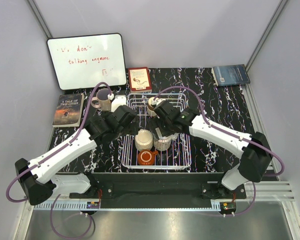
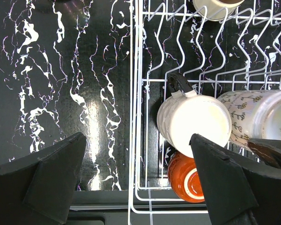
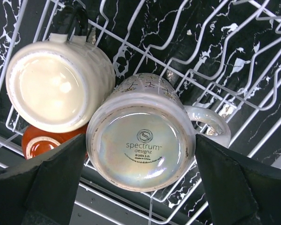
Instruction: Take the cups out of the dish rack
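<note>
I hold my right claw [image 3: 139,157] spread apart over the speckled mug [image 3: 140,145]; my left claw [image 2: 138,157] is apart too, with the cream mug [image 2: 194,123] beside it.

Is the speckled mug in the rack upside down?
Yes, upside down: the speckled grey-white ceramic mug has its printed base facing up.

Robot lab test cell. White panel walls [image 1: 190,30], aluminium base rail [image 1: 155,205], whiteboard [image 1: 86,61] leaning behind black marbled table [image 1: 215,105].
</note>
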Controlling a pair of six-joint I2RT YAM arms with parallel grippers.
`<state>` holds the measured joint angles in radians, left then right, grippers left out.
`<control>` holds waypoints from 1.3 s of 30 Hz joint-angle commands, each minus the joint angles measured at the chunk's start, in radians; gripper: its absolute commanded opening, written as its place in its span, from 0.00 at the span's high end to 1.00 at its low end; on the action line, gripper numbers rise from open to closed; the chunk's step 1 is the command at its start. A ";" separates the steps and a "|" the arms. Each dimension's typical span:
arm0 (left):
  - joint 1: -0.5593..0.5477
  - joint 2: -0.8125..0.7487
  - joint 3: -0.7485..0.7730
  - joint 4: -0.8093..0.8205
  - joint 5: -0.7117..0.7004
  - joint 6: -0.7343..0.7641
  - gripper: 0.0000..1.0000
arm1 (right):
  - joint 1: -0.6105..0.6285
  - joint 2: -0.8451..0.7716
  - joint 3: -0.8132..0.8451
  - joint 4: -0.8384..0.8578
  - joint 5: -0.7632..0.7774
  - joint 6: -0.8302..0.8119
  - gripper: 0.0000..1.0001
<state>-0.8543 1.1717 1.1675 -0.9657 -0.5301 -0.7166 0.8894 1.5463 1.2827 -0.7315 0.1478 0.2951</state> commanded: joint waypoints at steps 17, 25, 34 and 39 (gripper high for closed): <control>-0.005 0.029 0.026 0.033 -0.013 0.009 0.01 | 0.005 0.072 -0.095 0.041 -0.054 0.021 0.27; -0.005 0.045 0.040 0.035 -0.016 0.011 0.01 | 0.005 -0.026 -0.112 -0.017 -0.022 0.061 1.00; -0.005 0.063 0.057 0.045 -0.019 0.013 0.01 | 0.005 -0.135 -0.013 -0.077 0.076 0.134 1.00; -0.005 0.074 0.064 0.048 -0.016 0.005 0.01 | 0.005 -0.149 0.061 -0.103 0.091 0.151 1.00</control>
<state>-0.8562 1.2377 1.1828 -0.9524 -0.5308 -0.7078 0.8944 1.4628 1.2312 -0.8108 0.1806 0.4171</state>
